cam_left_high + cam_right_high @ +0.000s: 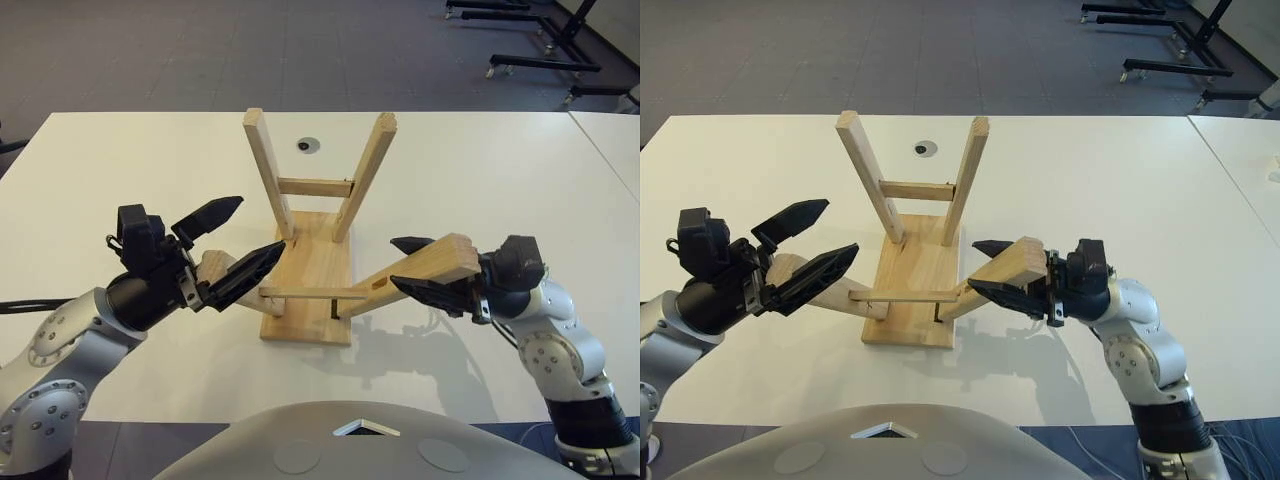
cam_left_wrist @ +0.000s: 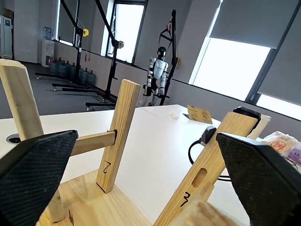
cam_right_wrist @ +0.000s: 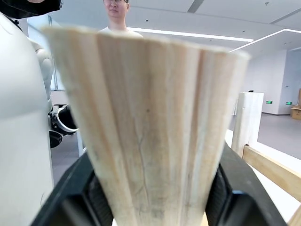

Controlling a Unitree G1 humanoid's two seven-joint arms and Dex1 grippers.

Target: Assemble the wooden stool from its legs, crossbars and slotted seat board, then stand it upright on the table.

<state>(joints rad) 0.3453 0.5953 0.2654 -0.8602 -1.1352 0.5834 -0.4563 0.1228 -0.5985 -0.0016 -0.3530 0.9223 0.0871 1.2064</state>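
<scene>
Roughly halfway, by look.
- Seat board [image 1: 312, 325] flat at desk [image 1: 140, 160] centre.
- Done: two far legs [image 1: 267, 170] with crossbar [image 1: 316, 186] upright at board's 12 o'clock end.
- Left: near pair, not yet joined by thin crossbar [image 1: 305, 293], leaning toward 9 and 3 o'clock; seat it, then flip stool.
- Left gripper [image 1: 842, 225]: fingers wide around 9 o'clock leg [image 1: 213, 268].
- Right gripper [image 1: 393, 262]: fingers clamped on 3 o'clock leg [image 1: 435, 262].
- Pale bare wood, square-sawn, visible grain.

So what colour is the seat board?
Pale natural wood; the seat board shows best in the left eye view.
</scene>
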